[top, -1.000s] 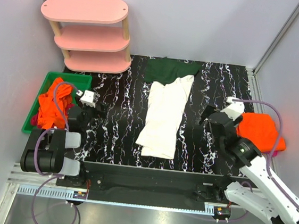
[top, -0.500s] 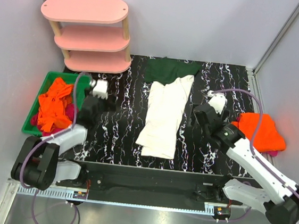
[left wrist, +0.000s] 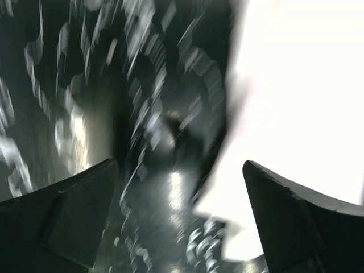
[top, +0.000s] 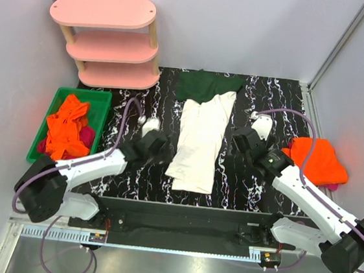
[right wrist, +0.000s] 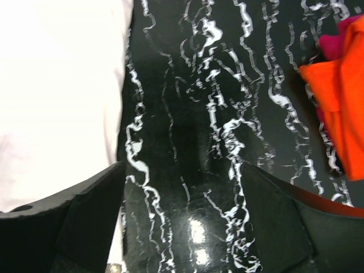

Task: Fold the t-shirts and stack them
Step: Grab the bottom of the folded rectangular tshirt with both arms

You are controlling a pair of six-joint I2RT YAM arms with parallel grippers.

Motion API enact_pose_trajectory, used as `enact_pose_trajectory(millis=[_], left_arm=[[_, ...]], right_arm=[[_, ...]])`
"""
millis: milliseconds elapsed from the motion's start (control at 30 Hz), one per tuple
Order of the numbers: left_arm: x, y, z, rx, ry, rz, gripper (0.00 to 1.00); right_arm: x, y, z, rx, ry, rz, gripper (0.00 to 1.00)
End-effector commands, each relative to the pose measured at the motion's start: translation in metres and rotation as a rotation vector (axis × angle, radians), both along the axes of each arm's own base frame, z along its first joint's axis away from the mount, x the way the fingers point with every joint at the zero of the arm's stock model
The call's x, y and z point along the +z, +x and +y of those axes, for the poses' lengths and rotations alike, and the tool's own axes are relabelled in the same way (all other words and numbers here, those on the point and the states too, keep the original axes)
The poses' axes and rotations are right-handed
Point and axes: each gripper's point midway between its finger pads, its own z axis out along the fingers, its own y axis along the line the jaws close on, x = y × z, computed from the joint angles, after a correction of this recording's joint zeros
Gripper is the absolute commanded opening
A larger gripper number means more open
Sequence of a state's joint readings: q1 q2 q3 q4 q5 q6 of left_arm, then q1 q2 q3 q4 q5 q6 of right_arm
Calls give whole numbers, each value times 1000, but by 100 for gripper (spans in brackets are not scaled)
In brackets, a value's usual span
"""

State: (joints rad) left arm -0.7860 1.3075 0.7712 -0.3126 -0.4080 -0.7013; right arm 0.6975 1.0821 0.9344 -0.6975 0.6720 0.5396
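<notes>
A white t-shirt (top: 199,141) with dark green sleeves (top: 207,86) lies folded into a long strip down the middle of the table. My left gripper (top: 160,150) is open just off the strip's lower left edge. The left wrist view is blurred, with white cloth (left wrist: 296,85) filling its right side and nothing between the jaws of the left gripper (left wrist: 179,166). My right gripper (top: 239,141) is open over bare table right of the strip. The right wrist view shows the white t-shirt (right wrist: 57,85) beside the right gripper (right wrist: 182,168). A folded orange t-shirt (top: 316,160) lies at the right.
A green bin (top: 99,96) at the left holds crumpled orange and magenta t-shirts (top: 65,131). A pink three-tier shelf (top: 107,40) stands at the back left. Magenta cloth (right wrist: 333,42) shows under the orange t-shirt (right wrist: 341,96). The table (top: 263,106) is black marble-patterned, with walls on three sides.
My left arm has swung right from the green bin to the white t-shirt's lower left edge. My right arm has moved down a little between the orange t-shirt and the white one.
</notes>
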Motion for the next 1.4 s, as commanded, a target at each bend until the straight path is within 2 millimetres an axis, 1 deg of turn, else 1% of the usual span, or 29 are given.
enact_pose_trajectory(millis=[0, 33, 67, 100, 133, 200, 233, 267, 300, 333, 367, 400, 433, 467, 500, 533, 567, 667, 700, 733, 767, 800, 833, 867, 900, 1000, 1133, 1233, 1367], left_arm=[[-18, -43, -34, -28, -308, 164, 99], [-13, -42, -36, -32, -287, 148, 99], [-13, -49, -36, -38, -247, 140, 99], [-18, -55, -22, 44, -205, 173, 99], [-16, -49, -12, 106, -187, 151, 99], [-14, -51, -7, 190, -224, 162, 99], [-18, -54, -4, 219, -246, 175, 99], [-18, -57, -6, 231, -277, 186, 99], [-12, -56, -12, 236, -336, 179, 88], [-20, -64, -13, 217, -354, 212, 81], [-21, -66, -18, 193, -383, 215, 79], [-18, -68, -29, 134, -422, 216, 75], [-21, -71, -30, 122, -413, 234, 80], [-25, -74, -30, 104, -382, 256, 92], [-29, -77, -29, 72, -340, 273, 98], [-33, -76, -32, 68, -299, 293, 99], [-36, -79, -34, 48, -273, 309, 99], [-44, -90, -45, -19, -202, 340, 99], [-47, -92, -48, -27, -190, 343, 99], [-47, -93, -53, -42, -183, 344, 99], [-57, -100, -58, -67, -150, 364, 99], [-59, -102, -63, -92, -135, 372, 99], [-55, -103, -74, -126, -134, 366, 99], [-61, -105, -78, -143, -105, 377, 99], [-56, -103, -86, -163, -108, 362, 99], [-54, -103, -98, -183, -113, 360, 99], [-51, -101, -103, -187, -120, 353, 99], [-51, -102, -98, -174, -119, 350, 99], [-55, -105, -92, -155, -121, 358, 99]], right_arm=[[1, -5, 24, 88, 123, 12, 81], [-4, -9, 33, 133, 151, 41, 78], [-6, -10, 36, 153, 157, 49, 72], [-8, -11, 37, 154, 162, 54, 67], [-15, -13, 37, 158, 160, 67, 47], [-19, -15, 37, 155, 167, 75, 31], [-25, -20, 42, 183, 184, 98, 20], [-26, -20, 46, 204, 195, 98, 16], [-32, -22, 47, 212, 196, 115, 15], [-35, -24, 50, 220, 205, 128, 16], [-37, -24, 51, 223, 211, 130, 19], [-45, -24, 53, 225, 204, 153, 21], [-50, -27, 57, 235, 215, 177, 23], [-53, -28, 60, 245, 222, 194, 29], [-62, -30, 62, 248, 219, 229, 31], [-66, -34, 67, 255, 245, 252, 37], [-70, -36, 68, 249, 251, 270, 48], [-84, -45, 70, 239, 288, 313, 60], [-93, -53, 71, 248, 304, 339, 64], [-97, -56, 72, 245, 321, 350, 65], [-100, -58, 75, 248, 340, 352, 66], [-109, -65, 75, 255, 345, 377, 66], [-113, -66, 77, 248, 356, 380, 66], [-116, -69, 77, 252, 355, 389, 66], [-123, -72, 76, 245, 352, 407, 66], [-126, -73, 80, 255, 361, 406, 65], [-122, -68, 90, 281, 381, 388, 65], [-119, -65, 98, 298, 386, 382, 65], [-125, -64, 106, 316, 387, 400, 65]])
